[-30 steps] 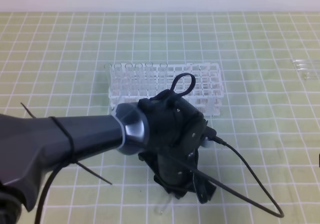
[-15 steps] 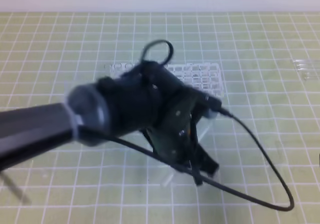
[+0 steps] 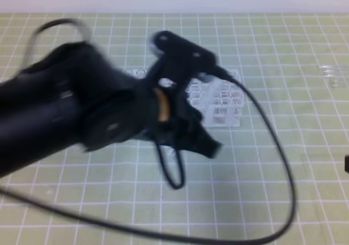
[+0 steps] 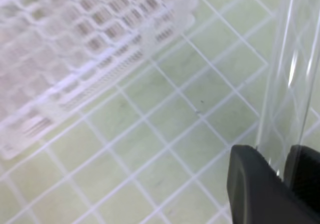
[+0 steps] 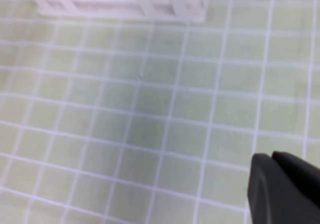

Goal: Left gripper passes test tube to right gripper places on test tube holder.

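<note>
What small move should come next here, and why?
Probably carry the long clear glass test tube rightward toward the waiting right tool. In the left wrist view the black left tool has the tube clamped between its fingers, above the green grid mat; the white plastic grid rack stands aside. The right tool is shut, so it must open first.

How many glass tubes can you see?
1 for sure: the test tube pinched in the left tool, beside the white rack. Blur and the arm may hide more.

The test tube [image 4: 290, 79] is clear glossy glass; the test tube holder [image 4: 75, 59] looks white matt plastic.
</note>
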You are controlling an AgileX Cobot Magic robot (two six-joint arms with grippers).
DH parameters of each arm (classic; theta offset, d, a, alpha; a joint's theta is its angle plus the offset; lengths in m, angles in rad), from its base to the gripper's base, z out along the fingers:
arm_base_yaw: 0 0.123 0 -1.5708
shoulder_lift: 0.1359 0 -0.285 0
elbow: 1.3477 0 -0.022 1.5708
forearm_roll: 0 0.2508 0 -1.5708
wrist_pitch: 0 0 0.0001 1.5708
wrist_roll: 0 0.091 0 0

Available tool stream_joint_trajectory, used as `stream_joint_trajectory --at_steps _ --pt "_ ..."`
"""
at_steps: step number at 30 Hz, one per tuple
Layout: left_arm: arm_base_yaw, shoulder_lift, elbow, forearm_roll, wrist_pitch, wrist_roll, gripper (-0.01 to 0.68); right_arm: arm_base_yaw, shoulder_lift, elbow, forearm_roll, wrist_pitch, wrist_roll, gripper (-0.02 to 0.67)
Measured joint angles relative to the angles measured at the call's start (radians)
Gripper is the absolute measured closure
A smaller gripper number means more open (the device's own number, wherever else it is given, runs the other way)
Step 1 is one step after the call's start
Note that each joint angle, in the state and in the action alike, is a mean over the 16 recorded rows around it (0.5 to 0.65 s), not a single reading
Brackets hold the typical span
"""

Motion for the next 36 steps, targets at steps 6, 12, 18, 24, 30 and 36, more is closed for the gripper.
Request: stream_joint_trajectory --at_steps 6,12,18,24,30,36 --pt "0.060 -0.197 0.213 0.008 -0.198 -0.060 0.656 0.000 0.002 -0.037 0.083 -0.011 -0.070 0.665" --pt "0.124 -0.409 0.452 0.009 -0.430 -0.111 0.631 0.000 0.028 -0.068 0.221 -0.028 -0.184 0.665" --pt "0.157 -0.550 0.630 0.009 -0.633 -0.132 0.619 0.019 0.085 -0.108 0.360 -0.047 -0.304 0.665" --pt "0.170 -0.596 0.719 0.009 -0.759 -0.135 0.606 0.107 0.172 -0.177 0.426 -0.108 -0.377 0.665" --pt "0.196 -0.566 0.738 0.010 -0.823 -0.135 0.606 0.271 0.267 -0.249 0.413 -0.277 -0.422 0.665" --pt "0.242 -0.512 0.739 0.010 -0.885 -0.135 0.600 0.441 0.339 -0.271 0.387 -0.562 -0.495 0.665"
